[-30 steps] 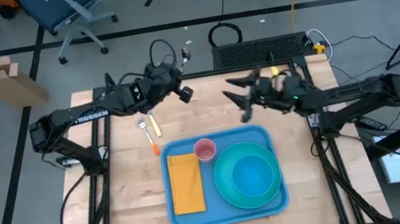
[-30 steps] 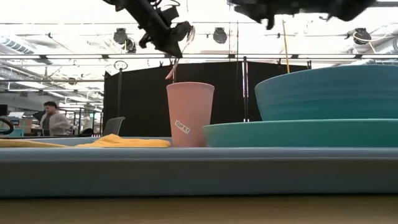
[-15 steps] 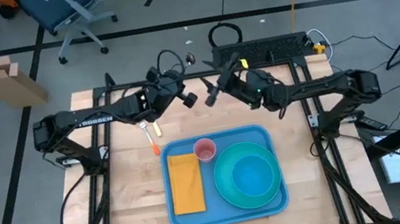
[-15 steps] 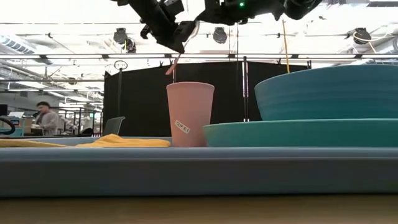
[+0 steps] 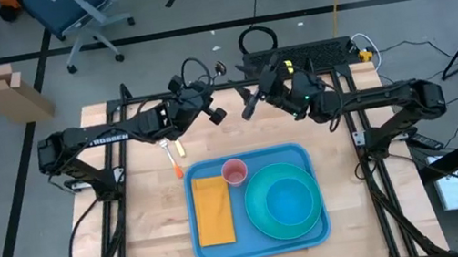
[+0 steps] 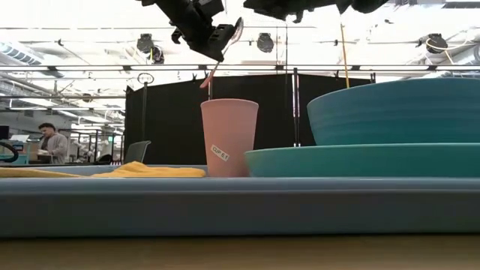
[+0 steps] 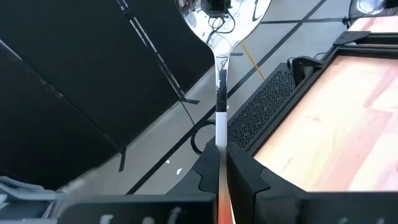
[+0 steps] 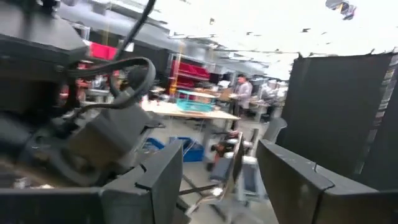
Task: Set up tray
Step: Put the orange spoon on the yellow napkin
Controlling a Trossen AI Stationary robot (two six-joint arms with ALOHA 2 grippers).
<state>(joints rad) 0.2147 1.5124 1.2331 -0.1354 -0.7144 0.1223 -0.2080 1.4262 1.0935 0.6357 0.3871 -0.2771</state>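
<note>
High view shows the tray [image 5: 256, 205] on the near middle of the counter [image 5: 146, 215], already carrying a folded yellow napkin [image 5: 212, 209] on its left, a pink cup [image 5: 234, 172] at its far edge, and a teal bowl [image 5: 286, 195] sitting on a round teal plate [image 5: 257, 216] on its right. Beside the tray's far left corner, two utensils [image 5: 171, 151] lie on the bare wood, likely waiting their turn.

Both arms meet above the far edge of the counter. The left gripper [image 7: 221, 165] has its jaws clamped on the handle of a spoon [image 7: 222, 74], holding it partway along so the shiny bowl sticks well out, free for another grip. The right gripper [image 8: 217, 171] faces it from the right with jaws spread wide and nothing between them. This looks like a hand-over: the spoon is offered bowl-first so that the right arm, which sits nearer the plate side of the tray, can take and place it.
</note>
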